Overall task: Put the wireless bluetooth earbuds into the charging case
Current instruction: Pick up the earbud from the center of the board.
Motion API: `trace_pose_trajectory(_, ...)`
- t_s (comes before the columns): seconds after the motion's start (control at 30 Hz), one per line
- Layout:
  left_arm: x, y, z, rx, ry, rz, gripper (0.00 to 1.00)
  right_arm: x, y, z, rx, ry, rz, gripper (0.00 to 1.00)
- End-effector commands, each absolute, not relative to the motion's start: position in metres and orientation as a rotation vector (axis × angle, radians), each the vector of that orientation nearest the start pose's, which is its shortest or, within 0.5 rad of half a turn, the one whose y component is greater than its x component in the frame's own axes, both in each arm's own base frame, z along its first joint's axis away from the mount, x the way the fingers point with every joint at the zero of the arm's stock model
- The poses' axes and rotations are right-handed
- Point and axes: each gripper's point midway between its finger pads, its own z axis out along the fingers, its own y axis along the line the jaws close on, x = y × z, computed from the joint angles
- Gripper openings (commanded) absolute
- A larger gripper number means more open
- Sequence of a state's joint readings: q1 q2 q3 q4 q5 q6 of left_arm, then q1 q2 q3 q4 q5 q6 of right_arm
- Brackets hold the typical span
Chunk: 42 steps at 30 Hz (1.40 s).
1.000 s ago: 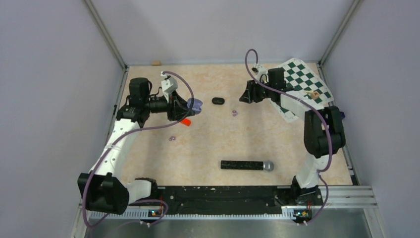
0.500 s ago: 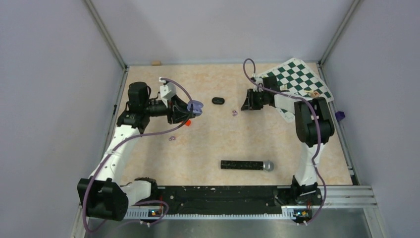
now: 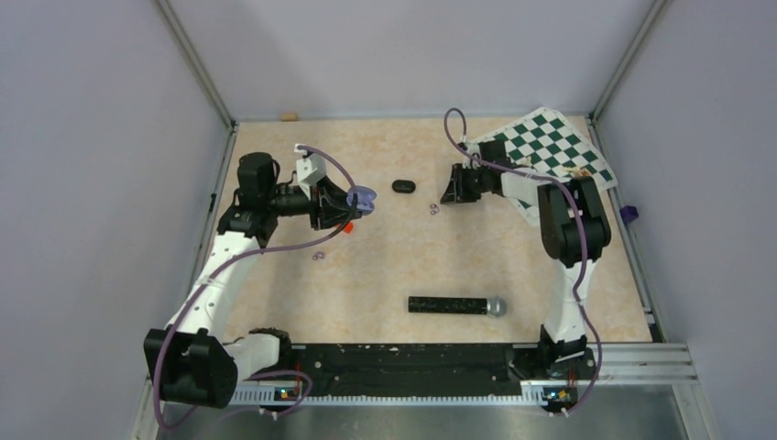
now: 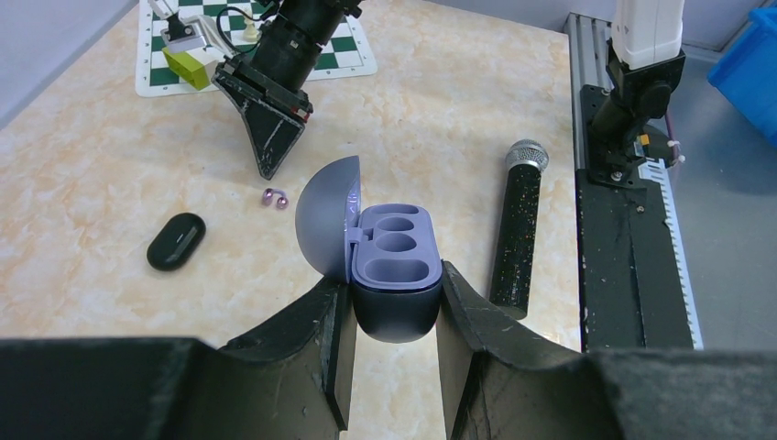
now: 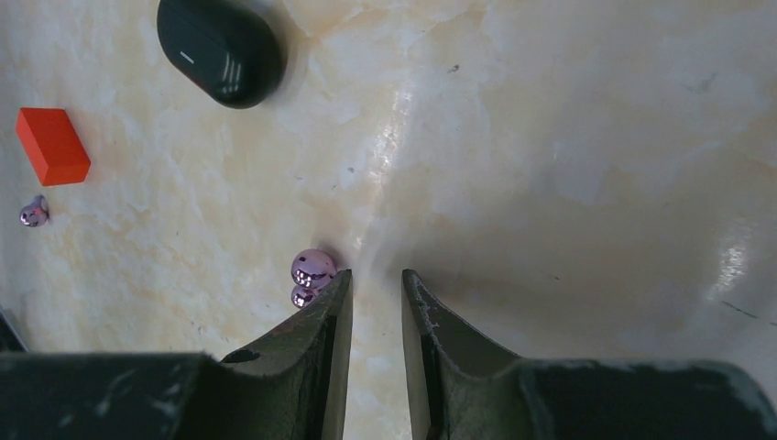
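Note:
My left gripper [image 4: 394, 302] is shut on a dark blue charging case [image 4: 396, 275], held above the table with its round lid open. The lavender wells inside it are empty. From above, the case [image 3: 362, 198] sits at the left gripper [image 3: 353, 203]. One shiny purple clip earbud lies on the table, just outside my right gripper's left fingertip [image 5: 341, 289]. The right gripper [image 5: 377, 280] has a narrow gap with only bare table between its fingers. This earbud lies just left of the right gripper [image 3: 446, 194] in the top view.
A glossy black oval pod [image 3: 403, 186] lies closed between the arms. A red block [image 3: 344, 225] lies under the left gripper, with another tiny purple piece [image 3: 318, 256] nearby. A black microphone [image 3: 456, 305] lies near the front. A green chessboard [image 3: 550, 147] fills the back right.
The right gripper's jaws have closed to a narrow gap, and the arm has lowered toward the table. The left arm holds the case still.

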<state>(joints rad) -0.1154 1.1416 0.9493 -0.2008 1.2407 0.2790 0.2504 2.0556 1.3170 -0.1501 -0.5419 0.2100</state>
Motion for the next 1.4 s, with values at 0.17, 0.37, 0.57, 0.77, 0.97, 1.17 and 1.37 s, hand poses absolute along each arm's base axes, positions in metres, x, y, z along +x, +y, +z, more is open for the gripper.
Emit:
trace_pose_trajectory(0.17, 0.261, -0.187, 0.285, 1.090, 1.407, -1.037, 0.00, 0.421, 0.225, 0.013, -0.337, 2.515, 0.878, 0.24)
trace_pose_trajectory(0.37, 0.262, -0.185, 0.287, 1.076, 1.402, -1.037, 0.00, 0.417, 0.229, 0.010, -0.355, 2.522, 0.885, 0.22)
trace_pose_trajectory(0.57, 0.263, -0.183, 0.287, 1.069, 1.402, -1.038, 0.00, 0.411, 0.235, 0.006, -0.384, 2.537, 0.896, 0.22)
trace_pose_trajectory(0.77, 0.263, -0.183, 0.287, 1.068, 1.400, -1.040, 0.00, 0.409, 0.237, 0.005, -0.398, 2.545, 0.899, 0.23)
trace_pose_trajectory(0.97, 0.264, -0.182, 0.286, 1.065, 1.402, -1.037, 0.00, 0.405, 0.242, 0.004, -0.418, 2.542, 0.947, 0.23)
trace_pose_trajectory(1.17, 0.265, -0.182, 0.285, 1.062, 1.405, -1.039, 0.00, 0.402, 0.251, 0.009, -0.455, 2.516, 1.005, 0.17)
trace_pose_trajectory(1.37, 0.265, -0.182, 0.285, 1.062, 1.406, -1.044, 0.00, 0.402, 0.256, 0.019, -0.480, 2.473, 1.044, 0.07)
